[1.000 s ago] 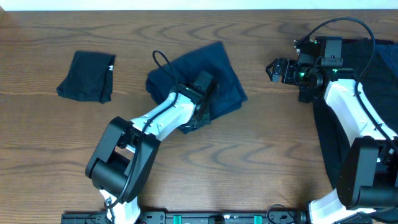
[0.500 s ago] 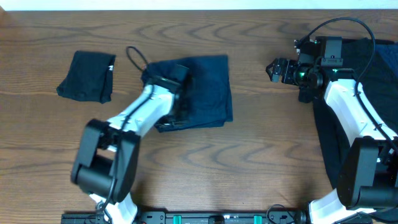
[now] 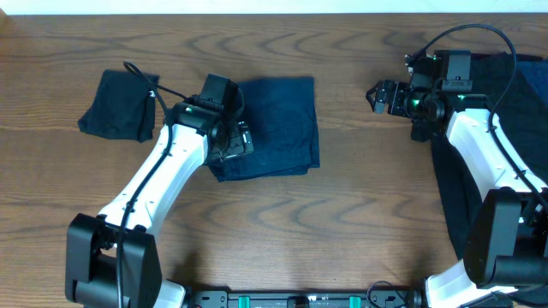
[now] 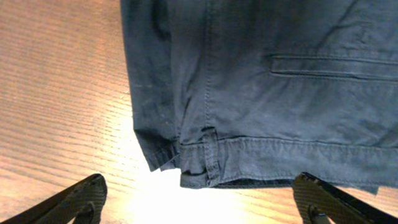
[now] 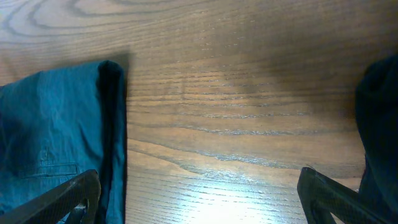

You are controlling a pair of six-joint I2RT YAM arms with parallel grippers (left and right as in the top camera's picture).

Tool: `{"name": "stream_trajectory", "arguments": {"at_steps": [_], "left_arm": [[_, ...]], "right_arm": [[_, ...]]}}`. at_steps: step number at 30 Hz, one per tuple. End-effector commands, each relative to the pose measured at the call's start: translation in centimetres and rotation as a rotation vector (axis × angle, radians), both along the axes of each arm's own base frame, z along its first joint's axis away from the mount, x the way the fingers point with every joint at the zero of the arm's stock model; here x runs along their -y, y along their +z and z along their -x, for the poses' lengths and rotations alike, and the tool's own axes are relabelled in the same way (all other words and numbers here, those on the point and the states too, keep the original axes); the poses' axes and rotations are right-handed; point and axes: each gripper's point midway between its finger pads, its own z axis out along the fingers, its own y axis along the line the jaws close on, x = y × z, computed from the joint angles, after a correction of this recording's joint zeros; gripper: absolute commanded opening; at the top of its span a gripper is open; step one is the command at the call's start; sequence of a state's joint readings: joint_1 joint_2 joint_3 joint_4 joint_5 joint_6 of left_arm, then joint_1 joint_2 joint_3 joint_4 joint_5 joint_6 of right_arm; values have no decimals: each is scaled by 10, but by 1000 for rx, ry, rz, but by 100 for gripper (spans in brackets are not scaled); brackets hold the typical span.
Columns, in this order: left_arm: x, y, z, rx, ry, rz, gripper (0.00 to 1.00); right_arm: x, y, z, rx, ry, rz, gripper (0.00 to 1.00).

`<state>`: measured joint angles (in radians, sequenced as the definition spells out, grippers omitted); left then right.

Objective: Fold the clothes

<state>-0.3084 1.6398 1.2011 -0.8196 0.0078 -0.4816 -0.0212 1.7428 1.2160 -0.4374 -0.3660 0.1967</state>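
The navy blue garment (image 3: 278, 124) lies folded into a rough rectangle at the table's middle; its waistband edge and a pocket (image 4: 267, 93) fill the left wrist view. My left gripper (image 3: 233, 141) hovers over the garment's left part, open, with nothing between its fingers (image 4: 68, 202). A folded black garment (image 3: 118, 105) with a small white tag lies at the far left. More black clothes (image 3: 524, 103) lie in a heap at the right edge. My right gripper (image 3: 381, 96) is open and empty over bare table, between the navy garment (image 5: 56, 137) and the black heap (image 5: 380, 118).
The wooden table (image 3: 342, 222) shows bare wood along the front and between the garments. The right arm's base and links stand over the black heap on the right. A cable loops off the left wrist near the folded black garment.
My left gripper swung left, pulling the rumpled navy garment into a squarer fold, then opened and let go of it. The right arm has stayed still.
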Motion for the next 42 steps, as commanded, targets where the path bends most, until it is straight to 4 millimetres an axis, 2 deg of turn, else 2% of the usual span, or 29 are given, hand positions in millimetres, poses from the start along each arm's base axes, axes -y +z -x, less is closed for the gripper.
{"name": "stream_trajectory", "arguments": {"at_steps": [1,14,27,35,40,42], "left_arm": [[-14,-13,2,-27,74,-61,99],[-17,-62,1,-124,87,-116,98],[-17,-93,0,-175,85,-133,98],[-18,-122,12,-230,81,-136,98],[-18,-125,16,-242,81,-137,66],[-18,-125,16,-242,80,-137,61]], "right_arm": [[3,0,0,0,-3,2,99],[3,0,0,0,-3,2,99],[3,0,0,0,-3,2,99],[3,0,0,0,-3,2,99],[3,0,0,0,-3,2,99],[3,0,0,0,-3,2,99]]}}
